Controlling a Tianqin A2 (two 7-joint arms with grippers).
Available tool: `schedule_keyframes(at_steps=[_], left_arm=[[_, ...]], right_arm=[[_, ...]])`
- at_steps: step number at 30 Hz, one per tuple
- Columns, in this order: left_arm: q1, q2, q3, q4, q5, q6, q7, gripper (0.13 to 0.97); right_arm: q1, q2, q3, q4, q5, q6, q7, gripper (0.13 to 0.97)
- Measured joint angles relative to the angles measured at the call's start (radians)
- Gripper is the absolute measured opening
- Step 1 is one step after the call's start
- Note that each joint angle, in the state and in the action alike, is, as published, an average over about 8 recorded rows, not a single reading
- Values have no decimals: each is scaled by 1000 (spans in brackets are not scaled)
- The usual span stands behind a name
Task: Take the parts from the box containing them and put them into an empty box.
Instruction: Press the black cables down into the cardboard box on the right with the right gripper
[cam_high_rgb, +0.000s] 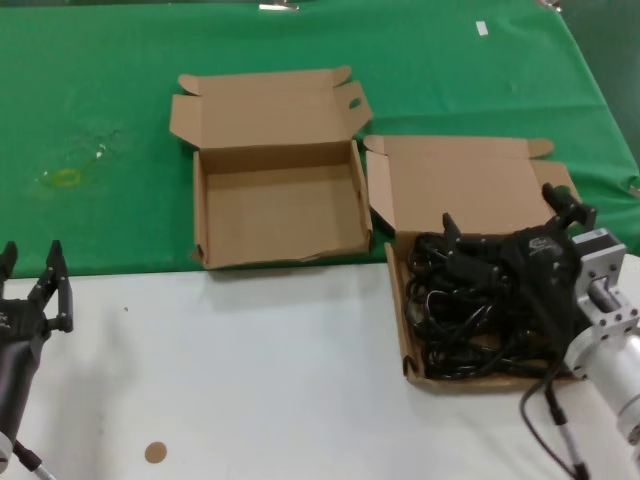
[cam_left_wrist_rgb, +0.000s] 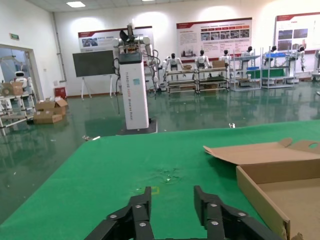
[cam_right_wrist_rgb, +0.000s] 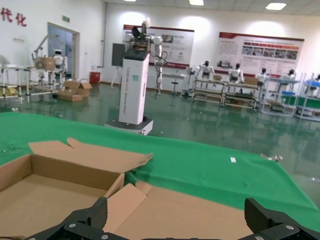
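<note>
The parts, black coiled power cords, lie tangled in the box containing them, at the right with its lid folded back. The empty box, with a wrinkled front wall, stands open to its left. My right gripper is open wide, hovers over the cords and holds nothing. In the right wrist view this gripper faces the right box's lid, and the cords are out of view. My left gripper is partly closed and empty over the white table at the near left. In the left wrist view this gripper sits left of the empty box.
A green cloth covers the far half of the table, with a yellowish mark on it. The near half is white table with a small brown disc. The lab floor and racks lie beyond.
</note>
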Motion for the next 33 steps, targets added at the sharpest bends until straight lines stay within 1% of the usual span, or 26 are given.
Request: schedule_keyframes(at_steps=[5,9,13,17,20,23,28,33], left_arm=[[0,0,0,0,0,0,0,323],[0,0,0,0,0,0,0,323],[0,0,0,0,0,0,0,261],[0,0,0,0,0,0,0,198],[0,0,0,0,0,0,0,185],[0,0,0,0,0,0,0,165],[0,0,0,0,0,0,0,145],[0,0,0,0,0,0,0,144]], right_arm=[[14,114,-59,11,32,27,22,966],[37,229,-125,11,56,36,38,966],[70,356,-190,9,49,-8,67,966],[110,473,-229,5,14,-117,98,966],[144,542,-240,-1,-11,-220,105,966],[183,595,-245,-15,-29,-331,87,966],[254,650,-256,-54,-52,-513,15,966],[340,668,-281,-112,-91,-670,-74,966]])
